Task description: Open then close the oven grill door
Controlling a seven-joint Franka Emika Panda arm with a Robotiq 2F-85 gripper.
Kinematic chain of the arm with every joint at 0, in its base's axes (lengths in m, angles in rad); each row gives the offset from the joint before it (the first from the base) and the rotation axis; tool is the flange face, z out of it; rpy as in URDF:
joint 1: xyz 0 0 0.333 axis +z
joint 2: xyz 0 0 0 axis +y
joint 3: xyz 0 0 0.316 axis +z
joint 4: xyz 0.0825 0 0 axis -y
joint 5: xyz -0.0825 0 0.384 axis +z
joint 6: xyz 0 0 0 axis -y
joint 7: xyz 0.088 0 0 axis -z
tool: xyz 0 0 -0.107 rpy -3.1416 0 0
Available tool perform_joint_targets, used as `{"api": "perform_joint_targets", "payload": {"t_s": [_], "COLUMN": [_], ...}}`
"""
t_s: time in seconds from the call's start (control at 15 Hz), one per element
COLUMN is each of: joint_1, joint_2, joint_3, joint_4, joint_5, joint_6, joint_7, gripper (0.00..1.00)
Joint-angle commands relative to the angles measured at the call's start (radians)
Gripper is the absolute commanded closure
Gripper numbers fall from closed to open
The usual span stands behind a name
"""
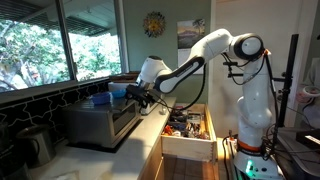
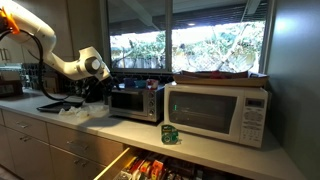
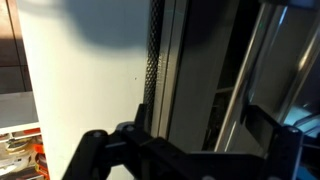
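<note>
Gripper [image 1: 141,97] at the oven grill door [image 2: 130,102] — jaws apart.
Your 2 fingers [image 3: 95,150] frame the door's metal edge in the wrist view — door upright on the toaster oven [image 1: 95,125].

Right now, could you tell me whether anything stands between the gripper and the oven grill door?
Nothing visible does. The gripper is right at the oven grill door, and the wrist view shows only the oven's frame ahead of it. The open drawer sits below the counter, out of the way.
</note>
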Motion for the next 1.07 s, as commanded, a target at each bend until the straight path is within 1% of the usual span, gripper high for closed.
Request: {"api": "perform_joint_targets", "payload": {"t_s": [0.0, 0.27, 1.0], "joint_1": [0.009, 0.013, -0.009], "joint_2": [-0.005, -0.04, -0.181], "joint_3": [-0.008, -0.006, 0.027], "joint_4": [-0.028, -0.067, -0.27], "joint_5": [-0.015, -0.006, 0.015], "joint_6": [0.026, 0.02, -0.002], "joint_7": [0.023, 0.022, 0.07], "gripper": [0.0, 0.0, 0.0]}}
